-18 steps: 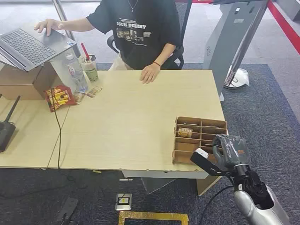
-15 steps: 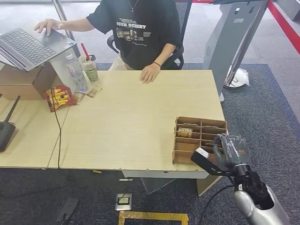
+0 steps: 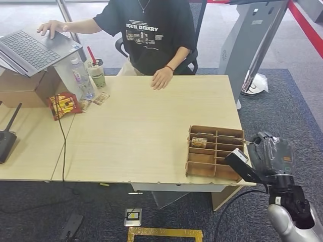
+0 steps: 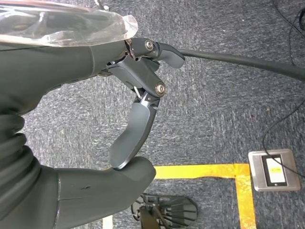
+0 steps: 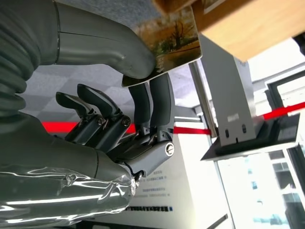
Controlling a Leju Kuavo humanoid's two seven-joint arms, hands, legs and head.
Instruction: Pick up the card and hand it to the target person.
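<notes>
My right hand (image 3: 272,156), off the right edge of the surface (image 3: 152,131) beside the divided tray (image 3: 215,151), pinches the card (image 5: 169,43) between thumb and fingers (image 5: 160,102), while my left hand (image 4: 107,114) hangs over the floor, fingers curled on nothing.

In the right wrist view, the near end of the card (image 5: 169,40) is partly covered by the thumb of the right hand (image 5: 118,119), and its far end is cut off by the frame edge. Print on the card is too blurred to be read.
</notes>
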